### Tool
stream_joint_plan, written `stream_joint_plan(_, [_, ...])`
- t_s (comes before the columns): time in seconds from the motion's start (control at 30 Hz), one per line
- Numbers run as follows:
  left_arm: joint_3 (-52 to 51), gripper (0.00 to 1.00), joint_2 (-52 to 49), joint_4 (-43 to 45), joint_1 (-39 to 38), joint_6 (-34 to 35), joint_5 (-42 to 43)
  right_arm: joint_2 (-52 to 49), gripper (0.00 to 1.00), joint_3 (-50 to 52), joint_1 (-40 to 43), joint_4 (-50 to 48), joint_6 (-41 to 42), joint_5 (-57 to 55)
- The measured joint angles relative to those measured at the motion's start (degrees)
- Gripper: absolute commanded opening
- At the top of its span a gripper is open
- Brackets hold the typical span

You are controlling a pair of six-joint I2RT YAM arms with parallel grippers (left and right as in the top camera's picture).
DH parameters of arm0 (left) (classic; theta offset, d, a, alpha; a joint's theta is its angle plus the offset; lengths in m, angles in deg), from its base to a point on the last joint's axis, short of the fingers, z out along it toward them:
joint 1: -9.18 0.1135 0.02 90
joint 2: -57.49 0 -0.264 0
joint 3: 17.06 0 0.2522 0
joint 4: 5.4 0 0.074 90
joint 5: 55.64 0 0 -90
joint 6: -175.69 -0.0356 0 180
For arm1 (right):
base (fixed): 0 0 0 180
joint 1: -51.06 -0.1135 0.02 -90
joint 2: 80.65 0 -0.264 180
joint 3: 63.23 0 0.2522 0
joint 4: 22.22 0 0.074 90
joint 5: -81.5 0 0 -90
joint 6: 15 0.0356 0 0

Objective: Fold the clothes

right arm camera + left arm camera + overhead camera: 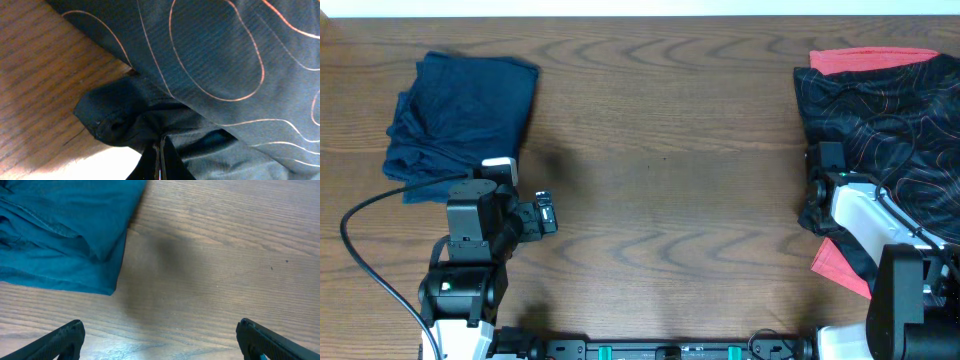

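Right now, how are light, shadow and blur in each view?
Overhead: even light, sharp, a faint shadow on the table left of centre. Left wrist: a soft dark shadow on the wood by the navy garment. Right wrist: very close and dim, the black jersey fills it, a washed-out bright patch at the bottom left.

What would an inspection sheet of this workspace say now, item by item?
Surface: wooden table, bare in the middle.
Job's things: black jersey with orange lines at right, coral-red garment showing at its edges; navy garment loosely folded at left.
Clutter: nothing seen.
Grippers: left gripper open above bare wood; right gripper shut on the jersey's edge.
Cables: black cable curving at the near left.
Surroundings: pale strip beyond the far edge.
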Motion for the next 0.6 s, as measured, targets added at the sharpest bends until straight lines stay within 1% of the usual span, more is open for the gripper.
stream_joint_plan(0.1, [0.0, 0.98, 0.0, 0.3, 0.0, 0.0, 0.0, 1.4, 0.01, -2.2, 0.0, 1.9, -1.7, 1.2])
stream_joint_plan(0.33, [0.0, 0.98, 0.0, 0.7, 0.0, 0.0, 0.0, 10.3, 0.01, -14.5, 0.0, 4.1, -12.6, 11.3])
stream_joint_plan(0.47, [0.0, 0.98, 0.0, 0.8, 0.0, 0.0, 0.0, 14.5, 0.01, -19.0, -0.3, 1.4, -19.9, 23.3])
stream_joint_plan(0.6, [0.0, 0.98, 0.0, 0.8, 0.0, 0.0, 0.0, 15.6, 0.01, -20.4, -3.5, -5.0, -25.3, 38.2])
